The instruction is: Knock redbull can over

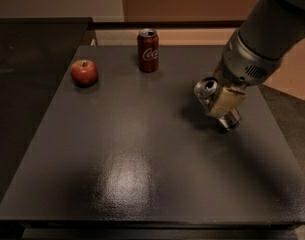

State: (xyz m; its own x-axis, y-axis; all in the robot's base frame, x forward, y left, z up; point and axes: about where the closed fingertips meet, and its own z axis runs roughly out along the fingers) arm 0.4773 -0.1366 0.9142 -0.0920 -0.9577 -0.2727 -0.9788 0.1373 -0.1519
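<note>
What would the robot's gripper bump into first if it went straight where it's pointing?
The redbull can. The gripper, over the right side of the table, points down and left and seems to touch the tilted can. Depth is unclear, but nothing else lies nearer.

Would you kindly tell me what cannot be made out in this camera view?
1. Middle and label of the tilted redbull can: covered by the tool against it, on the right of the table.
2. Whether the can base rests on the table: lost in shadow.
3. Upper part of the arm: cut off by the top edge.
</note>
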